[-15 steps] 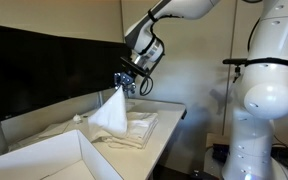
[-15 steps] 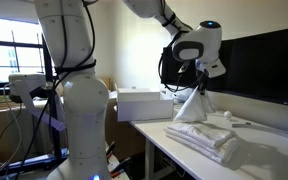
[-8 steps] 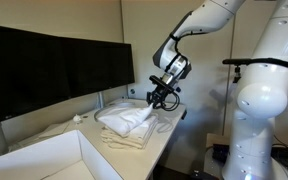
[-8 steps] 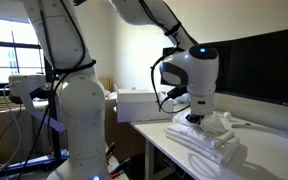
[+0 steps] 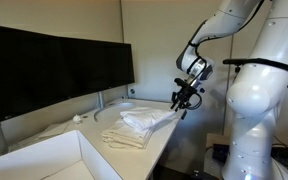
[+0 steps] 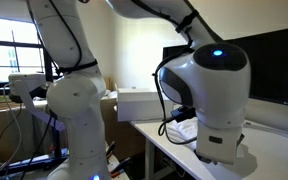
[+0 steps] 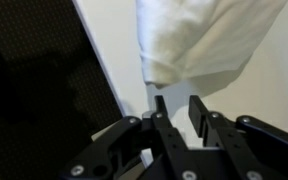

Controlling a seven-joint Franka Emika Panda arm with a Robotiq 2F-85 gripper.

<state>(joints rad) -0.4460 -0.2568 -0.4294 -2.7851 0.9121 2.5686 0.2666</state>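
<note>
My gripper (image 5: 185, 99) hangs over the table's (image 5: 164, 136) robot-side edge. In the wrist view the gripper (image 7: 179, 112) has its fingertips (image 7: 161, 108) parted by a narrow gap. Only bare tabletop shows between them, so nothing is pinched.

The folded white towel (image 5: 142, 124) lies in a loose stack on the table, inboard of that edge. One rounded fold (image 7: 206, 40) lies just beyond my fingertips; I cannot tell whether it touches them.

I judge the towel light, soft and limp. It should drape and unfold once lifted, and the layers may slide on the smooth table. I would take it at that near fold, pinching through all the layers. A bite in the middle would likely just bunch the top layer.
</note>
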